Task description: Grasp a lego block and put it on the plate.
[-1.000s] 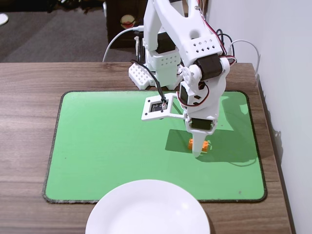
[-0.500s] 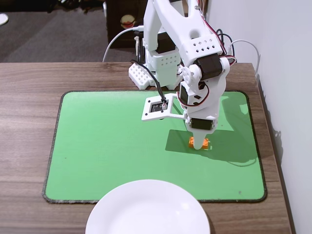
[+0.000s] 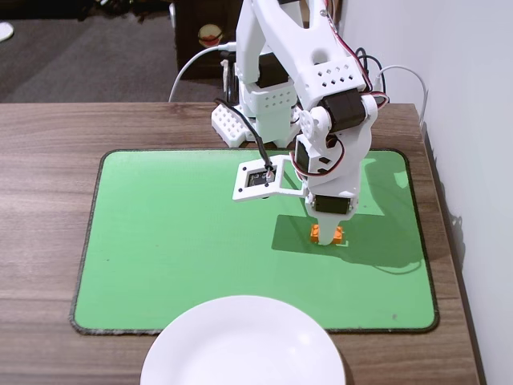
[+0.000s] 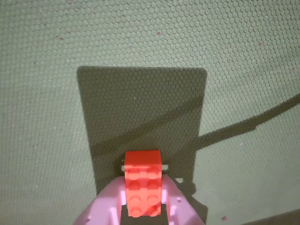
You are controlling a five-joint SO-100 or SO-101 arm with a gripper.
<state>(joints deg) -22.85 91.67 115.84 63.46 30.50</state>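
The orange lego block (image 3: 326,233) lies on the green mat (image 3: 176,241), right of its middle. My gripper (image 3: 327,237) points straight down on it. In the wrist view the block (image 4: 142,180) sits studs up between my two pale fingers (image 4: 108,199), which press against both of its long sides. The gripper (image 4: 143,183) is shut on the block, which rests on the mat or barely above it. The white plate (image 3: 240,345) lies at the table's front edge, left of and nearer than the block, partly cut off by the frame.
The mat covers most of the wooden table (image 3: 40,160). The arm's white base (image 3: 256,112) stands at the mat's back edge, with a cable (image 3: 188,68) behind it. A white wall (image 3: 481,160) runs along the table's right side.
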